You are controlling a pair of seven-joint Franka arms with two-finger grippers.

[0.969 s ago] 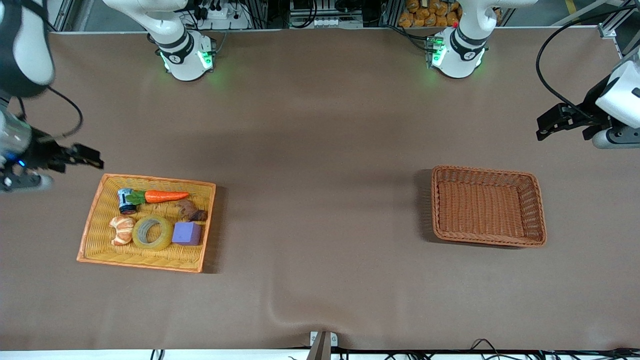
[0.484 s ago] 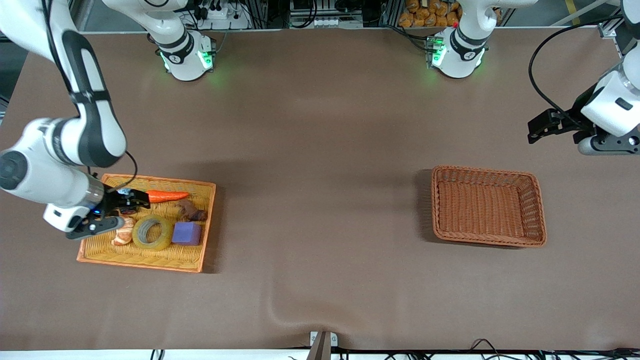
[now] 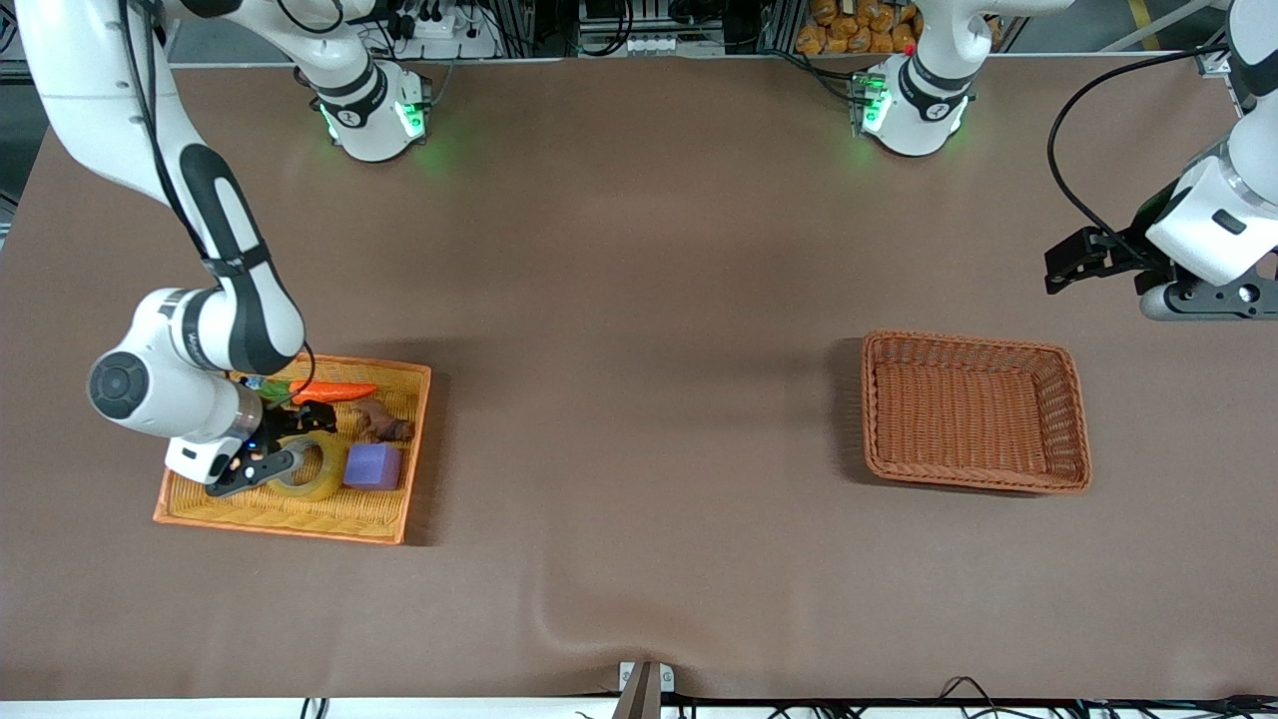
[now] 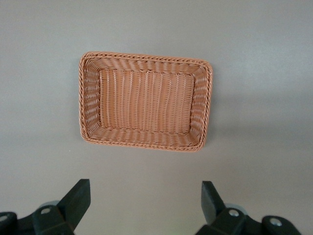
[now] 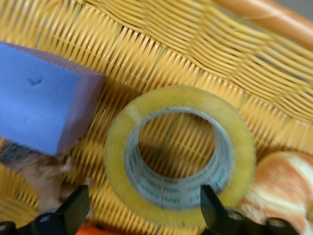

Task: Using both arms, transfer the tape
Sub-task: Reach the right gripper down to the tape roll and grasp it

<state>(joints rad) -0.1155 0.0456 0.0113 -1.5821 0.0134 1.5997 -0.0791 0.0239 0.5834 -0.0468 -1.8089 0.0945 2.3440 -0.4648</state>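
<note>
The tape, a yellowish ring with a grey core, lies flat in the yellow tray beside the purple cube. My right gripper hangs low right over the tape, open and empty, and hides part of it. In the right wrist view the tape fills the middle, and my right gripper is open with its fingertips astride the ring's edge, apart from it. My left gripper waits open and empty over bare table by the brown basket. It also shows open in the left wrist view.
The tray also holds a carrot, a brown lump and a croissant touching the tape. The purple cube sits close beside the ring. The brown basket stands empty toward the left arm's end.
My right arm has swung in over the tray and come down from the can corner to over the tape. My left gripper has drifted slightly toward the table's middle.
</note>
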